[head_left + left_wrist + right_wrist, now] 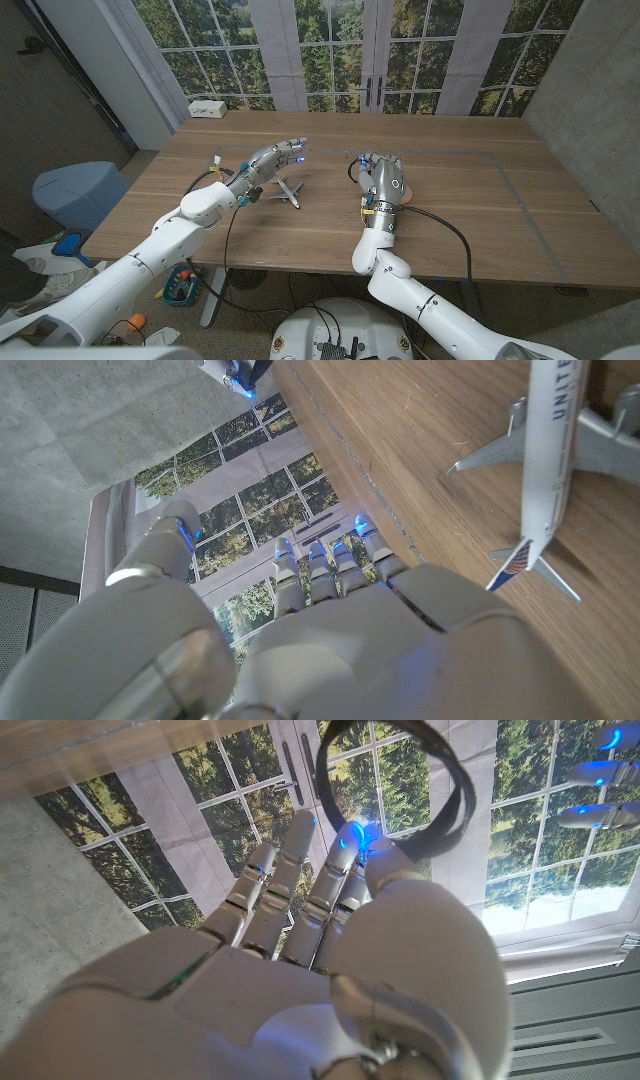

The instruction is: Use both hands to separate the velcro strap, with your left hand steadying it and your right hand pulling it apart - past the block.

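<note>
One black strap loop pinched by right hand.

Two hands over the wooden tabletop

Left hand reaches above a toy airplane at frame centre; right hand just right.

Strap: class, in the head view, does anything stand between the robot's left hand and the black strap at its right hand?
Nothing visible does. The left hand hovers apart from the strap, which the right hand holds at its fingertips, with bare table between them. The toy plane lies beside that path, nearer the robot.
</note>
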`<state>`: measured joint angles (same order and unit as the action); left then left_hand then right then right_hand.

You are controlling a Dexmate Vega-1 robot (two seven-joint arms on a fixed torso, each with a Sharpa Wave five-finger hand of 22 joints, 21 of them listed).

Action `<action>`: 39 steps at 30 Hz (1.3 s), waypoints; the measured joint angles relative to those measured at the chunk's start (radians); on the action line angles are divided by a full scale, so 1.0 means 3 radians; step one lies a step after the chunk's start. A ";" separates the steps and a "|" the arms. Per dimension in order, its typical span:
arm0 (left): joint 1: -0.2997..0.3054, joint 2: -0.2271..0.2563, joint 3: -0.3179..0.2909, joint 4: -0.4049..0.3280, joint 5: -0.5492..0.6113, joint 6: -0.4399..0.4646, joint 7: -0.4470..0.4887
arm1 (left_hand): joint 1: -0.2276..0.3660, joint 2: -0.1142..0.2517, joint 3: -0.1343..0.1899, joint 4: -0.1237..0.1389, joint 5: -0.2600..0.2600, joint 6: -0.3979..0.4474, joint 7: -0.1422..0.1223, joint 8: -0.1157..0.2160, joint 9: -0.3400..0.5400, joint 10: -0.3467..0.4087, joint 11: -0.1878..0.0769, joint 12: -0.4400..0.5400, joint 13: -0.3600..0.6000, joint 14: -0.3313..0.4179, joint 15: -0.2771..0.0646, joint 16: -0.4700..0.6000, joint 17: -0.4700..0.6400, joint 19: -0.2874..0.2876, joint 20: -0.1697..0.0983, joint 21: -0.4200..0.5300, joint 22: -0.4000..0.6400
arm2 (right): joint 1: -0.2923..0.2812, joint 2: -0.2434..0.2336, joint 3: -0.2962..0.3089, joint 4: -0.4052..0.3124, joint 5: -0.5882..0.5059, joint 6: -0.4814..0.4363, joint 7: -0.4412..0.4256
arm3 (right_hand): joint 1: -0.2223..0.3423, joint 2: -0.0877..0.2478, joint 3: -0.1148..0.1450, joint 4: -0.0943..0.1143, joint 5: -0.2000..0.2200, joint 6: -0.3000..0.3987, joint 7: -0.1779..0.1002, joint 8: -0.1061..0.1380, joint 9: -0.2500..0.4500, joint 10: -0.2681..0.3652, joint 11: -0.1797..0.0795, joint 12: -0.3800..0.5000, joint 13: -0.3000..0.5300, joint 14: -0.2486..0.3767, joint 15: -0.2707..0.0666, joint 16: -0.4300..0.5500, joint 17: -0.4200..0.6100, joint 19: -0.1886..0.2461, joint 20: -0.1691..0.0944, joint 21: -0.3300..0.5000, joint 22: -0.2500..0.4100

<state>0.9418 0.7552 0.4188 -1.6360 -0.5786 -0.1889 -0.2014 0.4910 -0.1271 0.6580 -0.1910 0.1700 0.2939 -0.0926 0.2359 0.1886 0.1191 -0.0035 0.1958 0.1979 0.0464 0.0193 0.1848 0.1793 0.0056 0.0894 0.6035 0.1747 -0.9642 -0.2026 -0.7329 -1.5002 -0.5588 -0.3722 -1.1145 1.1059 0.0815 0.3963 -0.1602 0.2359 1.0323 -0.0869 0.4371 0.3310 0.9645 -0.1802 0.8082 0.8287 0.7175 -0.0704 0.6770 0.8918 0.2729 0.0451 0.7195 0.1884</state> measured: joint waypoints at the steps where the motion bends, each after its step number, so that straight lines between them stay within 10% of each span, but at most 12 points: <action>1: -0.0005 0.0010 0.0005 -0.0012 0.0008 0.0005 0.0000 | 0.0036 -0.0003 0.0000 0.0000 0.0000 0.0003 -0.0034 0.0000 0.0000 -0.0013 -0.0013 0.0000 0.0000 -0.0025 -0.0006 0.0000 0.0000 0.0000 0.0000 -0.0006 0.0000 | -0.0001 0.0006 0.0005 -0.0006 0.0012 0.0008 0.0000 | 0.0008 -0.0008 0.0000 0.0000 0.0000 0.0038 0.0038 -0.0007 -0.0007 0.0000 0.0000 0.0000 -0.0002 0.0004 -0.0004 0.0003 0.0011 0.0000 0.0000 0.0000 0.0000; 18: -0.0081 0.0192 0.0092 -0.0233 0.0256 0.0219 0.0028 | 0.0511 0.0017 0.0025 -0.0004 0.0013 0.0107 -0.0407 0.0053 0.0016 -0.0197 -0.0042 -0.0012 -0.0001 -0.0209 0.0036 -0.0012 0.0000 0.0019 -0.0043 -0.0115 0.0000 | 0.0000 0.0097 0.0079 -0.0234 0.0379 0.0130 0.0001 | 0.0008 -0.0008 0.0018 -0.0018 -0.0061 0.0005 0.0076 -0.0029 -0.0032 0.0030 0.0067 0.0000 0.0010 0.0033 -0.0021 0.0026 0.0078 -0.0018 0.0065 0.0000 0.0000; 39: -0.0176 0.0052 0.0201 -0.0151 0.0293 0.0110 -0.0086 | 0.0820 0.0063 0.0038 0.0010 0.0013 0.0517 -0.0401 0.0178 0.0015 -0.0076 -0.0101 0.0057 -0.0001 -0.0160 0.0049 0.0016 -0.0001 0.0123 -0.0009 -0.0165 0.0016 | -0.0044 0.0092 0.0139 -0.0631 0.0849 0.0220 0.0257 | 0.0008 -0.0008 0.0042 -0.0042 -0.0138 0.0018 0.0136 -0.0067 -0.0026 0.0046 0.0109 0.0043 0.0029 0.0069 -0.0021 0.0063 0.0185 -0.0048 0.0095 0.0019 0.0017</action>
<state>0.8891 0.7707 0.4792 -1.6813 -0.4908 -0.1559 -0.2273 0.7370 -0.1081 0.6695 -0.1880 0.1739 0.4491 -0.2128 0.2894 0.1932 0.0963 -0.0338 0.2129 0.1976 -0.0016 0.0339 0.1897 0.1791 0.0426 0.0866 0.5538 0.1795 -0.9773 -0.1750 -0.6911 -1.6896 -0.3039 -0.3063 -1.0373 1.1083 0.0791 0.4088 -0.1727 0.1945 1.0377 -0.0463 0.4170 0.3231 0.9785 -0.1476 0.8212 0.8374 0.7382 -0.0768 0.6960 0.9473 0.2585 0.0736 0.7251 0.1934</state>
